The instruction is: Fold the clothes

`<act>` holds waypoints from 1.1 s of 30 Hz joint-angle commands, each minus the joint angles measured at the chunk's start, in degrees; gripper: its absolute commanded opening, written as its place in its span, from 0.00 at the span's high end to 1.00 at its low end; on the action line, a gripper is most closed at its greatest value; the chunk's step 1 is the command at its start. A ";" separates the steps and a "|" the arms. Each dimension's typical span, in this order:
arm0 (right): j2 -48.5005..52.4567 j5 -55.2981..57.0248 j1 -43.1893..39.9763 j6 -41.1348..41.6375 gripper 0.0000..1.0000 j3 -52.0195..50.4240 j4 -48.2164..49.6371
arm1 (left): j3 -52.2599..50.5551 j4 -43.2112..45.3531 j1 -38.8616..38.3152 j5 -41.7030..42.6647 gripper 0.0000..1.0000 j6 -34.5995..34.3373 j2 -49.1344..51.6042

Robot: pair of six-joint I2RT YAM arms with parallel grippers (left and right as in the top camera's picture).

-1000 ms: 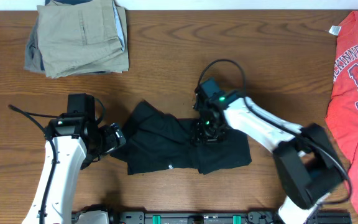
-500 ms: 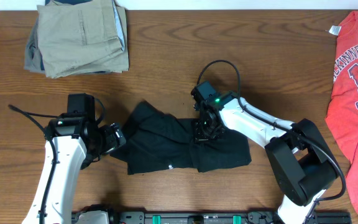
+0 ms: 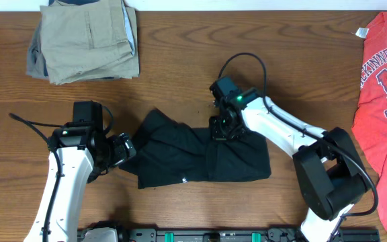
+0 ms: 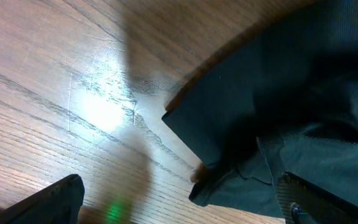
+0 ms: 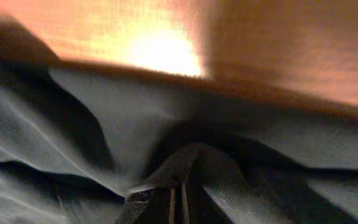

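The black T-shirt [image 3: 180,158] lies crumpled and partly folded at the table's middle, a small white logo near its front edge. My left gripper [image 3: 127,148] is open at the shirt's left edge. In the left wrist view its fingers [image 4: 179,208] spread wide over wood and a corner of the black T-shirt [image 4: 278,106]. My right gripper [image 3: 222,129] is at the shirt's far edge, shut on a pinched ridge of fabric. In the right wrist view the black T-shirt [image 5: 73,124] bunches up into the closed jaws [image 5: 178,202].
Folded khaki trousers [image 3: 84,40] lie at the far left corner. A red T-shirt with white lettering [image 3: 381,101] lies along the right edge. Bare wooden table [image 3: 180,81] surrounds the black shirt.
My right gripper has moved a little toward the far side, pulling the pinched fabric with it; the shirt's right part lies flatter. The left arm has not moved.
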 commanded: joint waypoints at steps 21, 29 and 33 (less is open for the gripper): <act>0.57 0.39 0.81 -2.25 0.39 1.62 2.47 | -0.35 -0.07 0.20 -0.28 0.00 1.03 0.11; -1.66 5.86 -4.17 -2.86 0.45 8.17 -15.47 | -0.39 -0.04 0.20 -0.26 0.00 1.01 0.11; -4.83 8.00 -7.93 -4.74 0.47 8.92 -20.00 | -0.39 -0.02 0.20 -0.26 0.00 1.01 0.11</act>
